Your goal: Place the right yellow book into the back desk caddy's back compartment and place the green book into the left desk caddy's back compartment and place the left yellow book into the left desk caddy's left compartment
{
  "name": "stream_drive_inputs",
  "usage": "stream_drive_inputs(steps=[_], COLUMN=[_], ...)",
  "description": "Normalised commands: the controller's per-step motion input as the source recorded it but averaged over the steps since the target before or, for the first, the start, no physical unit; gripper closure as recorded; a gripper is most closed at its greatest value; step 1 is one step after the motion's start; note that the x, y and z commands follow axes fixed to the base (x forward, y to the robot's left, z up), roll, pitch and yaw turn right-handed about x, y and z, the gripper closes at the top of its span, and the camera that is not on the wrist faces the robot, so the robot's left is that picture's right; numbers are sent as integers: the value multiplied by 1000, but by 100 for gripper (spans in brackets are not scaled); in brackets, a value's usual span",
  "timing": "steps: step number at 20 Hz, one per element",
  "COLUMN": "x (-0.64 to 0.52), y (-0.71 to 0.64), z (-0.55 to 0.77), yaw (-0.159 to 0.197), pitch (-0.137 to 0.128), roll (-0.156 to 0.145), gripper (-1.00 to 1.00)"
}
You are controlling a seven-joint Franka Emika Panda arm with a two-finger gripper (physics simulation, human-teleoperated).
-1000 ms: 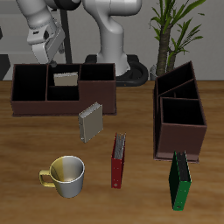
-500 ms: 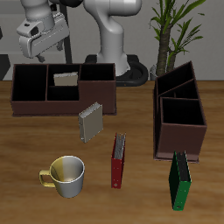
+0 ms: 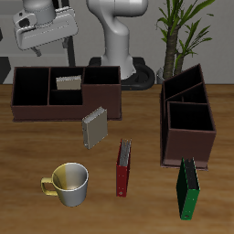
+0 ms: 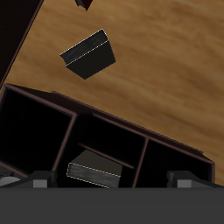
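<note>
Dark green book, red book, brown caddies.

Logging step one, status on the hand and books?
Hand up above back desk caddy, empty. One yellow book in its middle compartment. Other yellow book, green book on the table. Nothing blocking.

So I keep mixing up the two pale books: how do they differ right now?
One pale book sits inside the long caddy, in a small middle section; the other pale book stands on the bare table in front of it. The second one shows more of its cover. Both are pale and small.
</note>
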Motion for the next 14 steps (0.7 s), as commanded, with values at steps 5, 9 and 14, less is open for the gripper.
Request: stream_drive_inputs(steps=[5,9,14], x=[323,388,721], y=[417,466,802], z=[86,119,144], yaw=[-192,10,-50], pitch=[-18,-77,-80], roll=[0,-18,-77], gripper=[-100,-100,-100])
